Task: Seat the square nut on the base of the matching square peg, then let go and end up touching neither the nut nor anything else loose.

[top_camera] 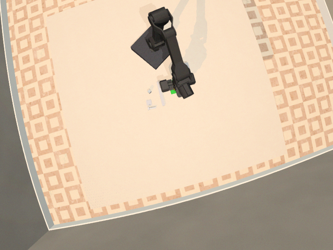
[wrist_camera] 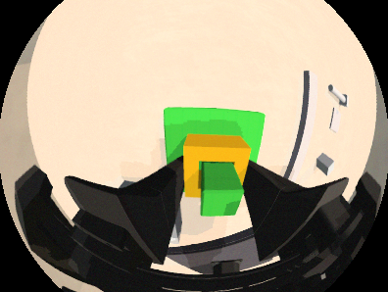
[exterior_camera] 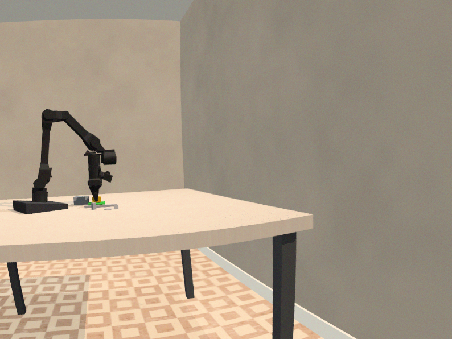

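In the wrist view my gripper [wrist_camera: 213, 162] is shut on the orange square nut [wrist_camera: 217, 163]. The green square peg [wrist_camera: 220, 188] shows through the nut's hole, and the flat green base [wrist_camera: 214, 130] lies under and beyond it. In the exterior view the gripper [exterior_camera: 95, 195] points straight down with the orange nut low over the green base [exterior_camera: 96, 203]; I cannot tell whether the nut rests on the base. In the top view the arm hides the nut and only a corner of the green base [top_camera: 173, 91] shows beside the gripper [top_camera: 176, 89].
Small grey parts lie on the table to the gripper's side: a block [top_camera: 149, 89], another piece [top_camera: 149, 102], a short bar [top_camera: 152, 107] and a long thin strip [top_camera: 162, 96]. The arm's dark base plate [top_camera: 150, 50] is behind. A grey block [exterior_camera: 80, 200] stands near the peg.
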{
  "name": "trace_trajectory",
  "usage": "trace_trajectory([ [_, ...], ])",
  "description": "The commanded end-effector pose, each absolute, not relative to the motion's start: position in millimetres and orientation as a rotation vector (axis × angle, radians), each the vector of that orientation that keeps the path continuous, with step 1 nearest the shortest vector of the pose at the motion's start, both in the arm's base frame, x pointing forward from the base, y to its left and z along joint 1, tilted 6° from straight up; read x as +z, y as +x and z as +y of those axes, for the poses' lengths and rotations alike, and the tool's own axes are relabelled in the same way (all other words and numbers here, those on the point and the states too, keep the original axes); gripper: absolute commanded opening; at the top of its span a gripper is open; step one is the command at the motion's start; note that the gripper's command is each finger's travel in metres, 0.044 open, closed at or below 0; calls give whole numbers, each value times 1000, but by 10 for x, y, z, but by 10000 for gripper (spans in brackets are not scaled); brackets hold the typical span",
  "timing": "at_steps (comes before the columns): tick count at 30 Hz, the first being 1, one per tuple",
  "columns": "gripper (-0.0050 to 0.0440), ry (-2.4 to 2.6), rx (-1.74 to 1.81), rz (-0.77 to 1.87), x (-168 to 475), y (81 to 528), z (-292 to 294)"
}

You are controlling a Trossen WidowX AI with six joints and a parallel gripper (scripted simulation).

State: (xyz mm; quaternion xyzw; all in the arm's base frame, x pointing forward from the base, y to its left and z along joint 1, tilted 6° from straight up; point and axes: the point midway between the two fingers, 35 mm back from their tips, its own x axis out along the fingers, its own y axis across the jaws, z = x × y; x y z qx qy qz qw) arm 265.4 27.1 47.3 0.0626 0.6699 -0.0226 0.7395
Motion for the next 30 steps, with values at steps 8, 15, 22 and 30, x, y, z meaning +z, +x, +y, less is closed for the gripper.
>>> trace_trajectory([
  [8, 0, 139, -51, 1471, 464, 2653, 271],
  [15, 0, 139, -51, 1471, 464, 2653, 271],
  [22, 0, 138, -50, 1470, 471, 2652, 271],
  [30, 144, 138, -50, 1470, 471, 2652, 271],
])
